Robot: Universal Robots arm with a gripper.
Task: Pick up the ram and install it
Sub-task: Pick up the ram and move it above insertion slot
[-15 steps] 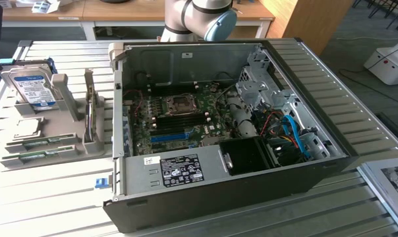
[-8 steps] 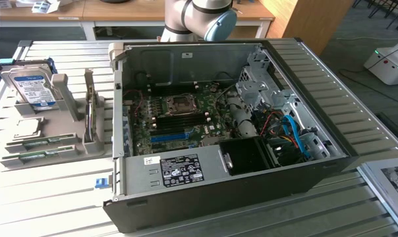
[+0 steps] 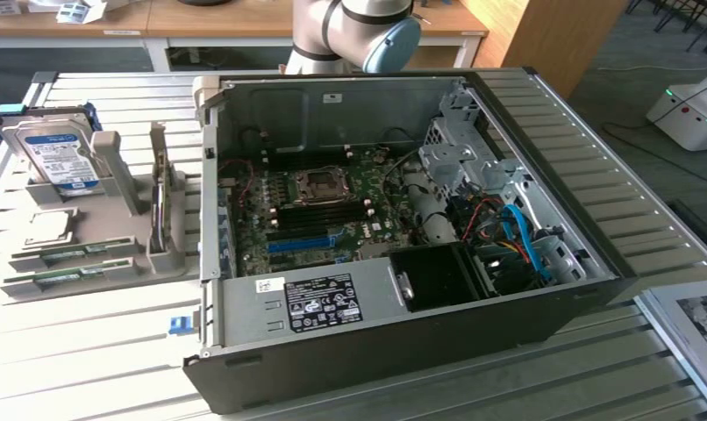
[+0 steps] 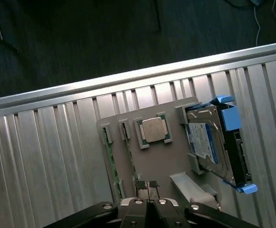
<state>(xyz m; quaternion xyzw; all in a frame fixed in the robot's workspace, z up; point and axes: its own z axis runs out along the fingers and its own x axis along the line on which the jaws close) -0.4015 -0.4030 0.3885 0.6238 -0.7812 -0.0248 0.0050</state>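
The gripper (image 4: 146,185), fingers pressed together and empty, hangs over the grey holder (image 4: 161,161). The ram (image 4: 111,164) lies along the holder's edge. To grab it cleanly, I'd align with its length.

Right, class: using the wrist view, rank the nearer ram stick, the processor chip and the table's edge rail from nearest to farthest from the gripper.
1. The nearer ram stick: lying in the grey holder, just off the gripper, whose jaws are shut.
2. The processor chip: farther along the same holder.
3. The edge rail: beyond the holder, bordering the dark floor.
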